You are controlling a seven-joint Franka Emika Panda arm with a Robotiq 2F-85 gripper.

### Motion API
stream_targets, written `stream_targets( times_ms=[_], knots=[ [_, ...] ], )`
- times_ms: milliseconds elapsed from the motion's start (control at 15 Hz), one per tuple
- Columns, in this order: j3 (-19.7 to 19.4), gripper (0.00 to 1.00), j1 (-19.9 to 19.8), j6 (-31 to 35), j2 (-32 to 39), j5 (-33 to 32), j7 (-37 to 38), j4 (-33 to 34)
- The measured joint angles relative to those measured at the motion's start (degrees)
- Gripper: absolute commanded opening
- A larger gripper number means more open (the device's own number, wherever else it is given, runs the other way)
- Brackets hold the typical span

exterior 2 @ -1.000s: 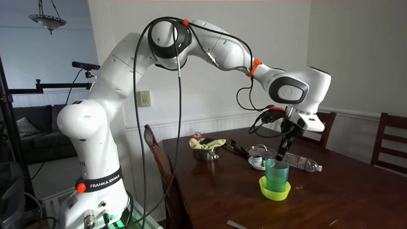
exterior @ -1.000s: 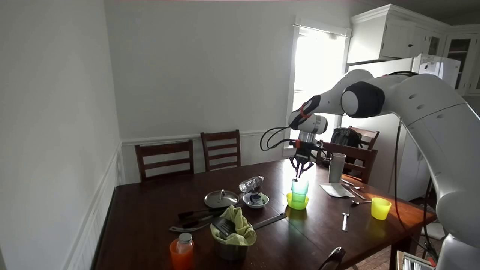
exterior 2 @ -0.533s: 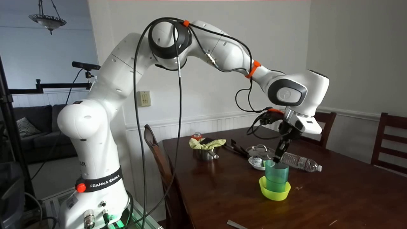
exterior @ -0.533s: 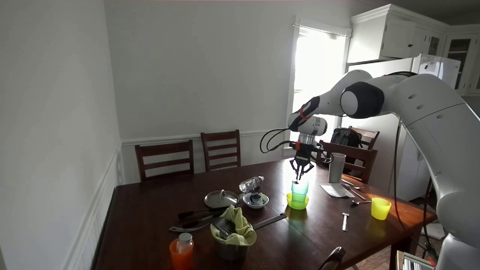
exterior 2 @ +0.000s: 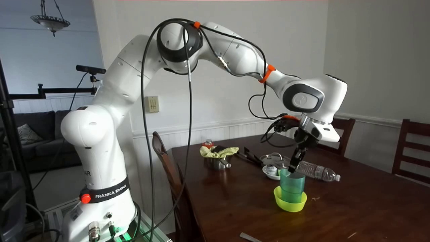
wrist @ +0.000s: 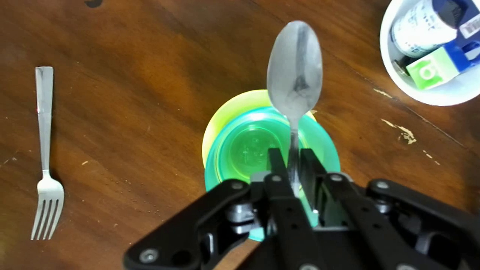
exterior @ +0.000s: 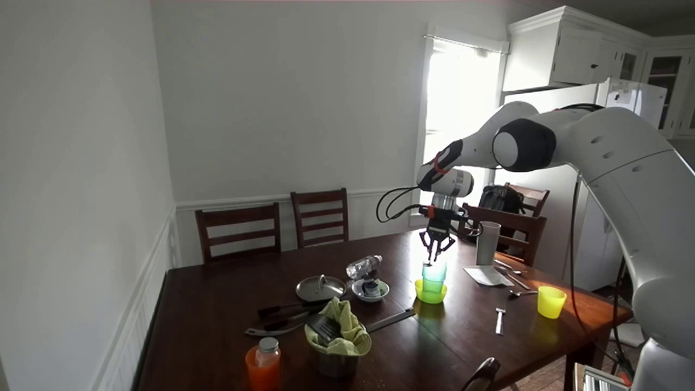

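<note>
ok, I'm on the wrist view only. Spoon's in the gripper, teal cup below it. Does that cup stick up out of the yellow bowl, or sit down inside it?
Observer: Sticks up. In both exterior views the teal cup stands upright in the yellow bowl, with its upper part well above the bowl's rim.
Operator: Copy. Gripper has the spoon. Anything near the white bowl that's outside my frame?
Observer: Yes, a clear plastic bottle lies on its side near it, in both exterior views.
</note>
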Motion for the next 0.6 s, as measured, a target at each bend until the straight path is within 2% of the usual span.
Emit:
stream_targets(
  times_ms=[267, 333, 400, 467, 600],
  knots=[
    [0.00, 0.77, 0.03, 0.00, 0.12, -0.41, 0.04, -0.12],
    [0.00, 0.34, 0.03, 0.00, 0.12, -0.41, 0.04, -0.12],
    [0.00, 0.39, 0.04, 0.00, 0.12, -0.42, 0.04, -0.12],
    [0.00, 0.38, 0.04, 0.00, 0.12, -0.42, 0.04, -0.12],
    [0.00, 0.23, 0.04, 0.00, 0.12, -0.42, 0.04, -0.12]
  ],
)
